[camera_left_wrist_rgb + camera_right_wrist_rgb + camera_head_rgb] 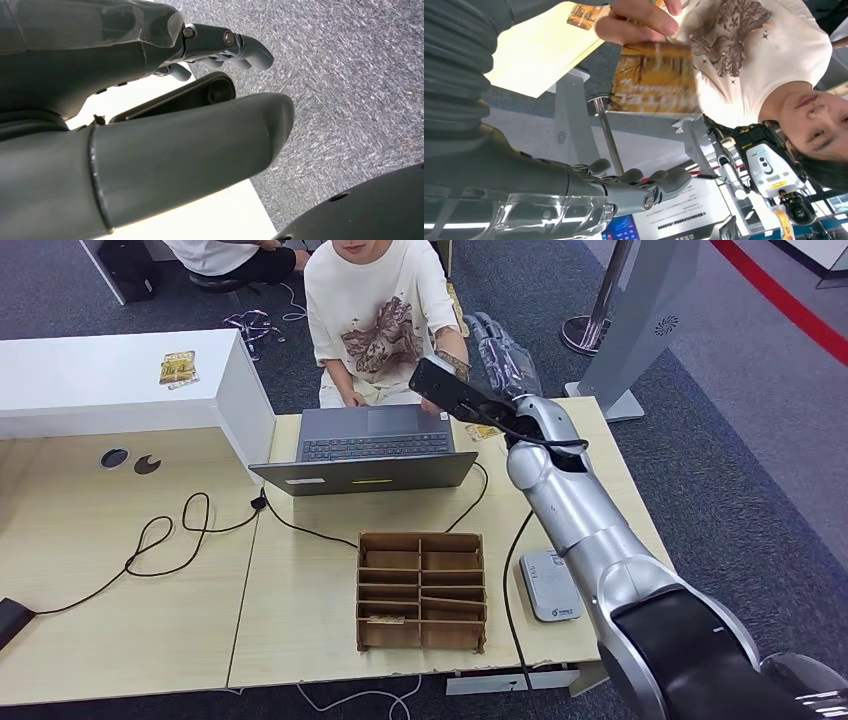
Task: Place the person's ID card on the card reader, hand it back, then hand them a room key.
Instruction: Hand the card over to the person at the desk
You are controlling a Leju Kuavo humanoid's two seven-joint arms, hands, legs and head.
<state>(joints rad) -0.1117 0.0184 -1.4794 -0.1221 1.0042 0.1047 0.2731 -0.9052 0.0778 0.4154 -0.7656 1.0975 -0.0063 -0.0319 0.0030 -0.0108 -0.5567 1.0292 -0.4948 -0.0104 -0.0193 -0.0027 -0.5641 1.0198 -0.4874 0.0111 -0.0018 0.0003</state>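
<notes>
We have our right hand raised beyond the far edge of the laptop, reaching toward the person's hand, which pinches a card by one edge. In the right wrist view the card hangs in front of our fingers and apart from them, its flat face turned toward the camera; blur keeps us from reading its long axis. We judge the coming move to be closing that gap and taking the card's free edge. Our right fingers are loosely extended, slightly curled, holding nothing. Our left hand hangs low over carpet, well away from the laptop, fingers curled and apparently empty. The card reader lies on the desk on our side of the laptop, beside our right forearm.
</notes>
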